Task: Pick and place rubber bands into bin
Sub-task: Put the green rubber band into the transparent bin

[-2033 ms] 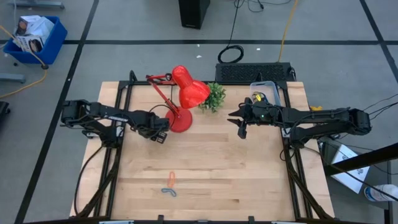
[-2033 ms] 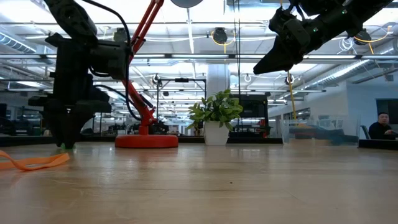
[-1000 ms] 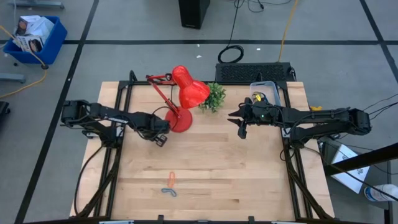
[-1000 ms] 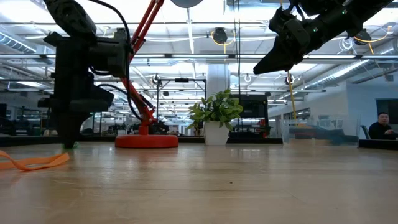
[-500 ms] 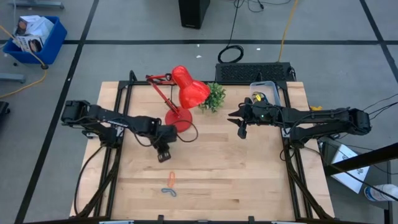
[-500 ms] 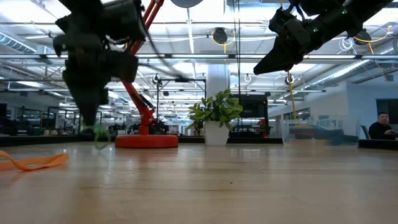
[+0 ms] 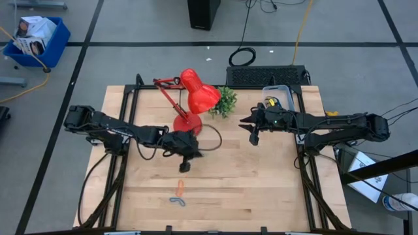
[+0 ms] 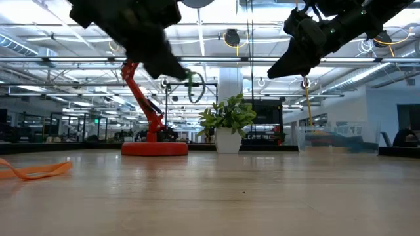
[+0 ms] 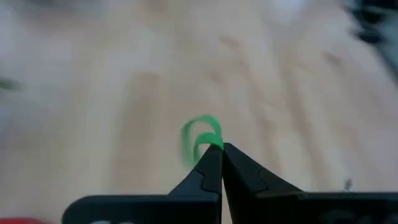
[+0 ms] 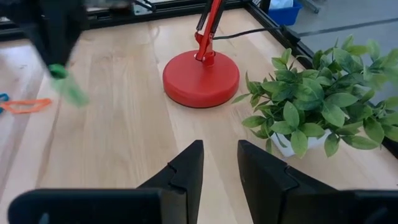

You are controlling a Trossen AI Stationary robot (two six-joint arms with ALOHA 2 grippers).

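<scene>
My left gripper (image 8: pixel 184 74) hangs over the middle of the table, right of the red lamp's base, and is shut on a green rubber band (image 9: pixel 200 138). The same band (image 8: pixel 195 86) also shows in the low view. An orange rubber band (image 7: pixel 180 187) and a blue one (image 7: pixel 177 201) lie flat on the wood near the front edge. The bin (image 7: pixel 277 95), a clear tub, stands at the far right corner. My right gripper (image 10: pixel 219 163) waits open in the air in front of the bin, with nothing between its fingers. My left gripper pinches the green band between its two fingertips, at one spot of the loop (image 9: pixel 210 145). The fingers slant down toward the table's right side. The rest of the loop sticks out past the tips, slack, lifted clear of the table.
A red desk lamp (image 7: pixel 189 104) stands at the far middle, its round base (image 10: pixel 201 78) on the wood. Next to it is a small potted plant (image 7: pixel 226 101). A black cable (image 7: pixel 214 139) loops beside my left wrist. A blue crate (image 7: pixel 36 38) sits on the floor.
My left gripper has risen from the table beside the lamp's base and swung toward the table's right and near side. It has tipped from pointing straight down to a slant and rolled. It has closed, and the green band has come up off the wood with it.
</scene>
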